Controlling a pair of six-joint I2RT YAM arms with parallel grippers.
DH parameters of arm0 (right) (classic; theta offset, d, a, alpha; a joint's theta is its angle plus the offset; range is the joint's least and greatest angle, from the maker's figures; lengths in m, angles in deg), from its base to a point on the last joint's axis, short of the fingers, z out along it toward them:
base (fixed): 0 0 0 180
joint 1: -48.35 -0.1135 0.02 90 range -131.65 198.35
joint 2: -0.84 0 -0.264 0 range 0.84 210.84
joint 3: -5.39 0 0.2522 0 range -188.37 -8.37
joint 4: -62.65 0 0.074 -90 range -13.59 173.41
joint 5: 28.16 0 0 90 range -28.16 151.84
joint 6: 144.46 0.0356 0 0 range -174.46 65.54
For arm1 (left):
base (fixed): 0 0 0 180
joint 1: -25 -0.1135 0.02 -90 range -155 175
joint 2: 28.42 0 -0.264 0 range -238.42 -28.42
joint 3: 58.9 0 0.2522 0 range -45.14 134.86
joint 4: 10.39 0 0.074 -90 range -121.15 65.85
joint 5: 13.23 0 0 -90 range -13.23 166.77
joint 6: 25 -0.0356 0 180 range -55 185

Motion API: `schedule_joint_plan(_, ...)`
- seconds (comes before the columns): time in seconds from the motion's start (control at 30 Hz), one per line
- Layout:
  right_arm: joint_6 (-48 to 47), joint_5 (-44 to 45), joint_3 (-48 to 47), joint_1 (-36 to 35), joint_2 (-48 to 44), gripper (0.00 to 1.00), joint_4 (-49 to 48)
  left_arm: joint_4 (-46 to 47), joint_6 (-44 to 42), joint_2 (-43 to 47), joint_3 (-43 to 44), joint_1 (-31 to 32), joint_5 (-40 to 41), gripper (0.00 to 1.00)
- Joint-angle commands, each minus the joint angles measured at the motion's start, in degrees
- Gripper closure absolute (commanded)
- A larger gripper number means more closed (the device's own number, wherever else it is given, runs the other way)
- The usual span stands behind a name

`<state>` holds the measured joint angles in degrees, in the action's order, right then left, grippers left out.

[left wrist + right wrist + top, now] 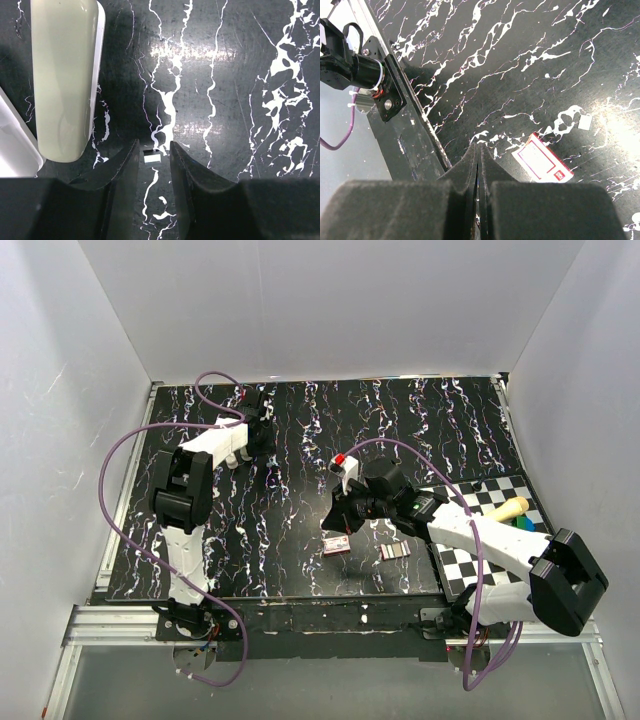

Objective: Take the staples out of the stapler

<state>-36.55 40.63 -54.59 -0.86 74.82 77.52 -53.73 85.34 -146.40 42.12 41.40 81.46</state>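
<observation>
The left arm (190, 490) reaches toward the back of the tabletop (290, 570), left of centre. The left jaws stand a little apart, tips down close to the surface. A small grey bit (152, 157) lies in the gap between them and looks loose, not pinched.

The stapler (65, 75) shows plainly only in the left wrist view. It lies on the tabletop just beside the left jaws, on their left and apart from them. Its long axis runs the same way the jaws point. The rounded near end sits about level with the jaw tips, and the body stretches on ahead, out of the top of that view. The far end is cut off, so I cannot tell which end is the nose and which the hinge. The cream top faces up.

Near the middle front lie a red-and-white box (337, 545) and, to its right, a grey strip (395, 551), possibly staples.

The right arm (480, 540) stretches in from the right. The right jaws are pressed together above the tabletop near the box, with nothing visible between them. Further right, a wooden stick (510, 508) rests on a checkered mat (470, 570).

The left arm is far the nearer to the stapler. The stapler looks wider than the present gap, so a grasp likely calls for a shift leftward and wider jaws.
</observation>
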Motion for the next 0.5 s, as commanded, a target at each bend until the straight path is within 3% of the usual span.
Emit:
schedule_joint_plan(0.0,0.11,-1.02,0.34,-0.18,-0.23,0.99,-2.86,0.05,-0.65,-1.29,0.10,0.30,1.11,0.70)
schedule_joint_plan(0.47,0.28,-1.55,1.04,-0.27,-0.67,0.99,-3.13,-0.04,-0.47,-2.70,-1.31,1.00,1.55,0.73)
